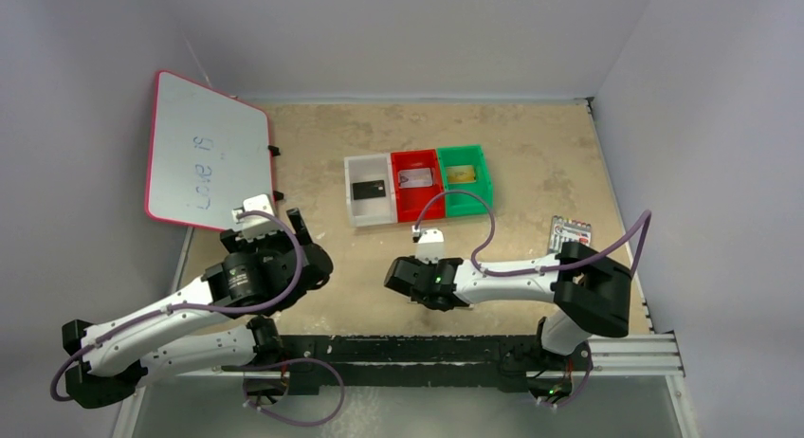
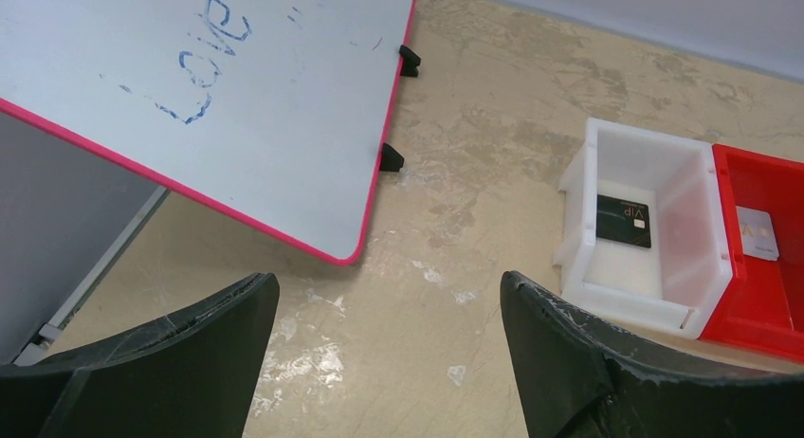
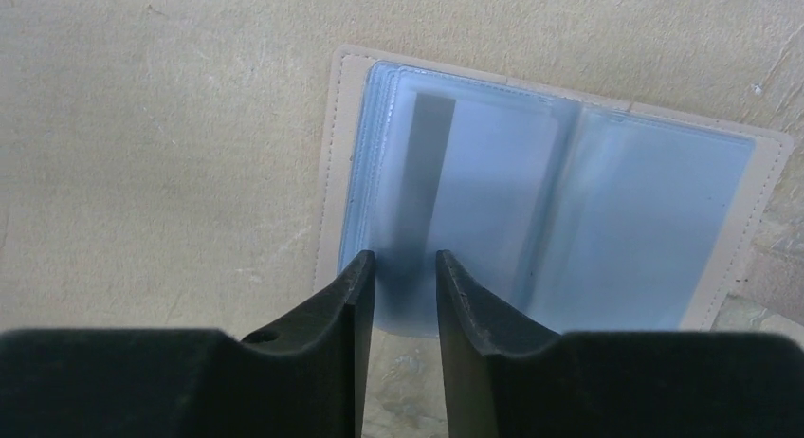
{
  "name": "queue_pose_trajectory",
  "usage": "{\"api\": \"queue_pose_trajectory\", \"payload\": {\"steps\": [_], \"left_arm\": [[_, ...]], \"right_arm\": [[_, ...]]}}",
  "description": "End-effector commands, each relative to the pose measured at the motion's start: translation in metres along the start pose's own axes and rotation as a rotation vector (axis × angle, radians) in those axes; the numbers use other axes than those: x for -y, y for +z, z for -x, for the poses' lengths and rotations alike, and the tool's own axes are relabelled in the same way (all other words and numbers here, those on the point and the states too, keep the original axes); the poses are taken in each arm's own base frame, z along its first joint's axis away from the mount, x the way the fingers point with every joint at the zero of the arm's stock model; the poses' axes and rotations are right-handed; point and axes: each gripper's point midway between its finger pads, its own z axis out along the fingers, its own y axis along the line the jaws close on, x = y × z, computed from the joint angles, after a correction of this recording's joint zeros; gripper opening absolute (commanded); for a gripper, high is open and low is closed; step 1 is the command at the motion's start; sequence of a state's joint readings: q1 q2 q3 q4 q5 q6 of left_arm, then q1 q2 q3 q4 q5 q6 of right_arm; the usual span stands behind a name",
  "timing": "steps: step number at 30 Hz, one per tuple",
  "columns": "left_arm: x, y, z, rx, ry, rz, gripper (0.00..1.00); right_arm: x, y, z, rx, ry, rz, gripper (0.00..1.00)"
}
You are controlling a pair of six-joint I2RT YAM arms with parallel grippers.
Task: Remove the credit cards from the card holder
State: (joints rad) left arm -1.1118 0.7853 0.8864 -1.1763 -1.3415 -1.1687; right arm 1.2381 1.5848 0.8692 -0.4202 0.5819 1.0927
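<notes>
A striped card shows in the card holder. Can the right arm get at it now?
Probably yes. The right gripper sits at the near edge of the card holder, jaws slightly apart over the striped card, nothing between. The card lies under a blue-tinted sleeve, so getting hold may be fiddly.

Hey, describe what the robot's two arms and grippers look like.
The left arm and right arm have white links, black joints and purple cables looped along them. The left gripper and right gripper each have two black tapering fingers.
</notes>
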Motion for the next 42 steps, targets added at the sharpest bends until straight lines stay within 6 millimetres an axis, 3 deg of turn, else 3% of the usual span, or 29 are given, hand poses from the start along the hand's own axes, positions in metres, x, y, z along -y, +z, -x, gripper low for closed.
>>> {"api": "queue_pose_trajectory", "payload": {"steps": [1,7,13,20,28,36,42], "left_arm": [[-0.002,0.0,0.018,0.041,-0.051,0.015,0.87],[-0.002,0.0,0.017,0.041,-0.046,0.016,0.87],[-0.001,0.0,0.017,0.04,-0.045,0.017,0.87],[-0.001,0.0,0.017,0.04,-0.046,0.017,0.87],[0.0,0.0,0.017,0.038,-0.039,0.017,0.87],[0.001,0.0,0.016,0.038,-0.035,0.018,0.87],[0.001,0.0,0.016,0.038,-0.033,0.019,0.87]], "right_arm": [[0.011,0.003,-0.011,-0.022,-0.002,-0.02,0.3],[-0.004,-0.006,-0.001,0.003,0.033,0.08,0.19],[0.0,-0.013,0.013,0.051,0.07,0.078,0.0],[0.021,-0.02,0.018,0.083,0.171,0.026,0.0],[0.052,-0.031,0.026,0.165,0.32,0.02,0.03],[0.099,-0.029,0.006,0.162,0.491,-0.107,0.24],[0.112,-0.04,0.014,0.199,0.577,-0.099,0.39]]}}
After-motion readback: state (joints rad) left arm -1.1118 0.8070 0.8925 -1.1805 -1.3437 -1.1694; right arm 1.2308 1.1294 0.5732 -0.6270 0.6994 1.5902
